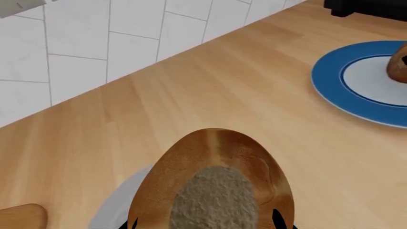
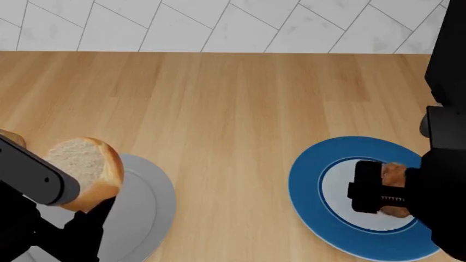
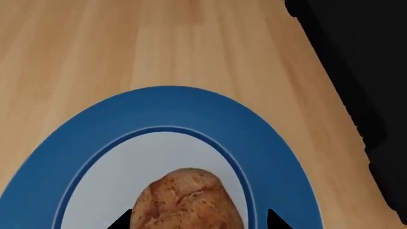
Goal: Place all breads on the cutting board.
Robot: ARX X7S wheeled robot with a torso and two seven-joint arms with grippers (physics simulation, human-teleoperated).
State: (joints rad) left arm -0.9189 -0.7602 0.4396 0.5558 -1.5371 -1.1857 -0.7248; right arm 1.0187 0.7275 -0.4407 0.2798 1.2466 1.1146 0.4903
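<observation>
Left hand: pinching the golden roll, held up above the grey plate, apparently to carry it off.
Right hand: fingers either side of the brown roll on the blue plate; I cannot tell if they press it.
Cutting board: only a tan corner shows, beside the grey plate on the table.

two breads, two plates
</observation>
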